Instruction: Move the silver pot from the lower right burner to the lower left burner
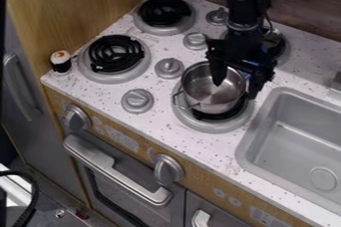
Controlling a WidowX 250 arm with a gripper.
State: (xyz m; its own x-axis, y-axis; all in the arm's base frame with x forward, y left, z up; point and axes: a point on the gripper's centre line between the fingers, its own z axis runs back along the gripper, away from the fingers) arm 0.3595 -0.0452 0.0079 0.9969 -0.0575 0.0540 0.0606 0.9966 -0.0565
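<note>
The black gripper [235, 89] hangs over the right side of the silver pot [212, 102], open and astride the rim. One finger points down inside the pot, the other stands outside its right wall. Upright on the lower right burner [212, 125], the pot has its wire handle toward the lower left. Its base hides much of that burner's black coil. The lower left burner [113, 75] has a black coil with nothing on it.
A small sushi toy [61, 61] stands left of the lower left burner. Grey knobs [169, 67] rise between the burners. The upper left burner [164, 29] lies behind, and a sink [296, 136] is at right.
</note>
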